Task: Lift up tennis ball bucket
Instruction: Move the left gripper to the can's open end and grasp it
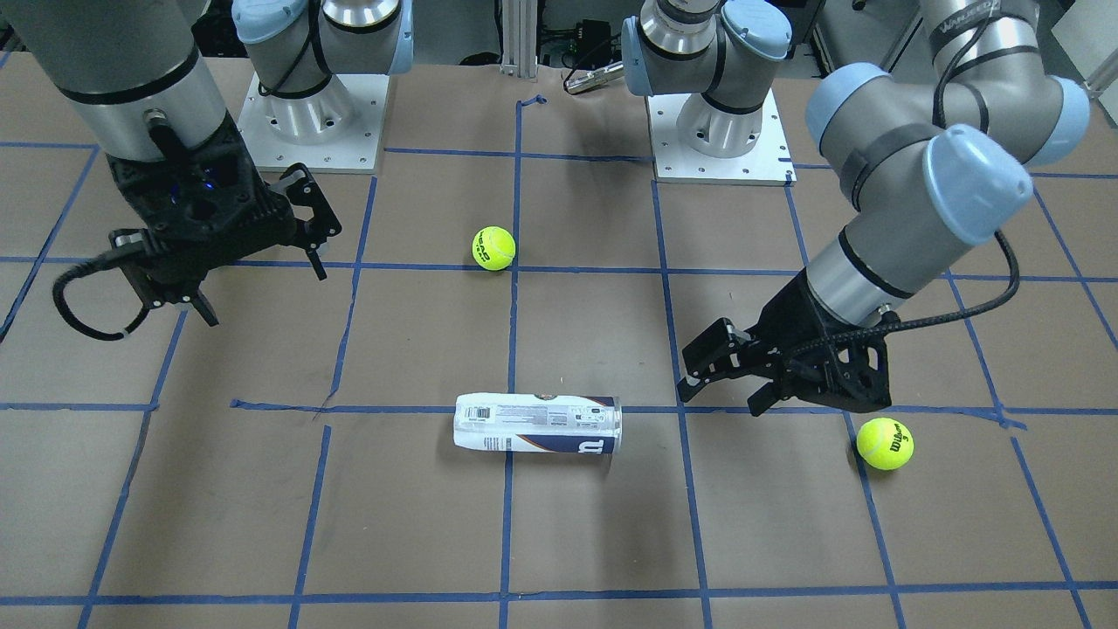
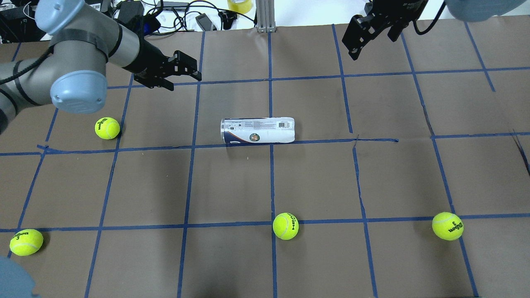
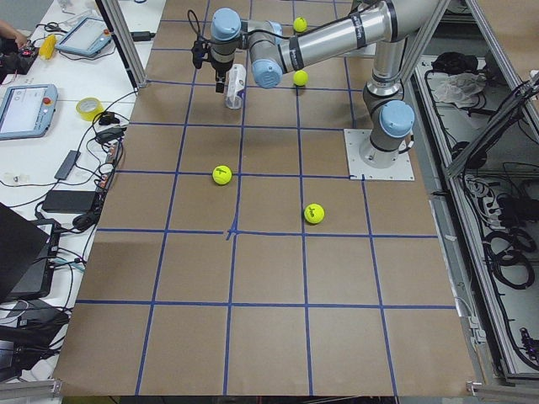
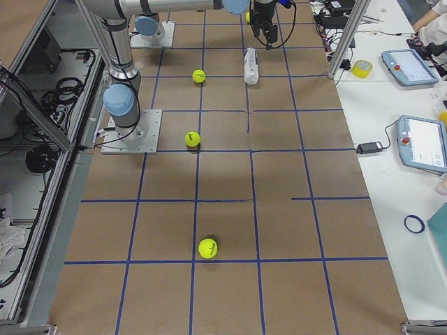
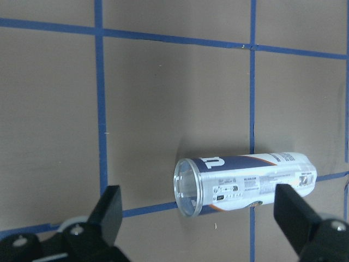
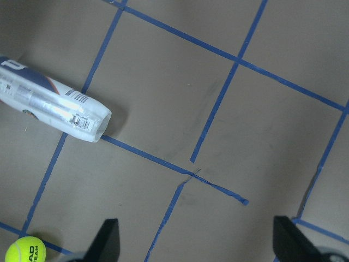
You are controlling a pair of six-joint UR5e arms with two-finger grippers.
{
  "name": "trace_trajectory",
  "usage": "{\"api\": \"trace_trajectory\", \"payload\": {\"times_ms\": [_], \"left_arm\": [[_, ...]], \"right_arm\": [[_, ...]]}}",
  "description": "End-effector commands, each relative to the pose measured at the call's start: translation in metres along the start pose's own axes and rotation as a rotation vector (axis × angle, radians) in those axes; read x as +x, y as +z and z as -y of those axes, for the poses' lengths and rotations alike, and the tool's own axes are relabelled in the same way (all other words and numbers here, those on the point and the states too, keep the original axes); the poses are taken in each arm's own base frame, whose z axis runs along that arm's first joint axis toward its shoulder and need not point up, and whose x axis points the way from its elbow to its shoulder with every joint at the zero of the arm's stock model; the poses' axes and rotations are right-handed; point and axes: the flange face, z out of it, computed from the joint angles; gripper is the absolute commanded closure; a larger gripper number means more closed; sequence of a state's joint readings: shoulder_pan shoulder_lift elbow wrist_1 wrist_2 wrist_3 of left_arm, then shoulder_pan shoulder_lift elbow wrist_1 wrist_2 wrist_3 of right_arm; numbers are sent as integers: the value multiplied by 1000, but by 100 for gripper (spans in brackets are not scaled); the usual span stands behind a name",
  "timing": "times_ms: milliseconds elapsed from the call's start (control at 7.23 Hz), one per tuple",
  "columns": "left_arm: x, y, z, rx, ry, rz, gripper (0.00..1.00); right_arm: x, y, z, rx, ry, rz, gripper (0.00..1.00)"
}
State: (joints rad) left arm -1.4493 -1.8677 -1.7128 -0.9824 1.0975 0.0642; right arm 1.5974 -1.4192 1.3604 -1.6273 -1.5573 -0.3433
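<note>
The tennis ball bucket point(image 2: 257, 130) is a clear tube with a white and navy label. It lies on its side on the brown table near the middle; it also shows in the front view point(image 1: 537, 424), the left wrist view point(image 5: 245, 177) and the right wrist view point(image 6: 49, 106). My left gripper point(image 2: 186, 80) is open and empty, hovering to the tube's far left, off its open end point(image 1: 721, 393). My right gripper point(image 2: 370, 45) is open and empty, high over the far right of the table point(image 1: 266, 295), apart from the tube.
Several loose yellow-green tennis balls lie on the table: one under the left arm point(image 2: 107, 128), one at the near left point(image 2: 26, 242), one at the near middle point(image 2: 285, 226), one at the near right point(image 2: 447, 226). Blue tape lines grid the table. Cables and tablets lie beyond the far edge.
</note>
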Motion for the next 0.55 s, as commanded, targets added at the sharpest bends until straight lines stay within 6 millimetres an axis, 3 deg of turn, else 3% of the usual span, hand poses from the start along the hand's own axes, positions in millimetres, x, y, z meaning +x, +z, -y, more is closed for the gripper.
{"api": "trace_trajectory", "payload": {"times_ms": [0, 277, 415], "left_arm": [[-9, 60, -5, -83, -38, -87, 1], [-22, 106, -17, -166, -92, -116, 1], [-23, 120, -19, -183, -93, -121, 1]], "right_arm": [[33, 0, -10, -26, 211, -10, 0], [27, -9, -20, -41, 331, -9, 0], [27, -19, -24, -28, 339, -42, 0]]}}
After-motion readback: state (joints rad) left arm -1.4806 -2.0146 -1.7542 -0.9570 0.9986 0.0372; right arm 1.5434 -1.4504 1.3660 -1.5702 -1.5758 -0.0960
